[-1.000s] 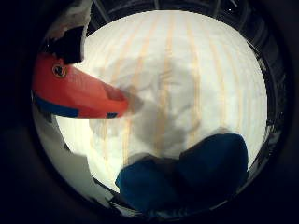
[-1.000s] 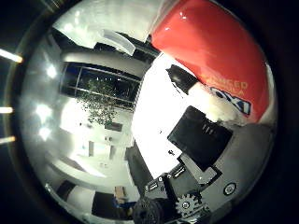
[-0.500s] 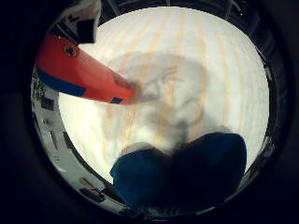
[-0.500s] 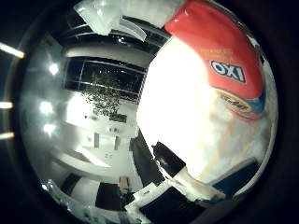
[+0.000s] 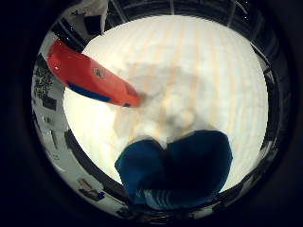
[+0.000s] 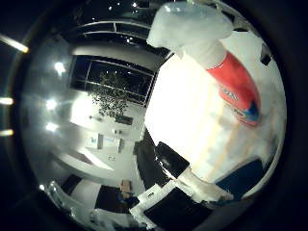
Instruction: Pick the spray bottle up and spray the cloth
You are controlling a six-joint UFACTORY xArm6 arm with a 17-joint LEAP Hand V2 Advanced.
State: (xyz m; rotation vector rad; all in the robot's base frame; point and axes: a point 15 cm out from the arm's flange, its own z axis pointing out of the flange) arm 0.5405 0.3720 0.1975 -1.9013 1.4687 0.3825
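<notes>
Spray bottle [image 6: 231, 82] — red body, white trigger head — lies beside the palm above the pale striped table [image 5: 213, 71], seemingly lifted. Blue cloth [image 5: 180, 170] rests on the table near its edge. Whether the robot hand [image 6: 202, 187] is curled or spread cannot be told — spraying remains undone.

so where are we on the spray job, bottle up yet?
Not clearly. The red spray bottle with its white trigger head lies close to the palm over the striped table; a grasp can't be confirmed. The blue cloth lies crumpled on the table, no spray visible. Left: secure the grasp, aim, spray.
</notes>
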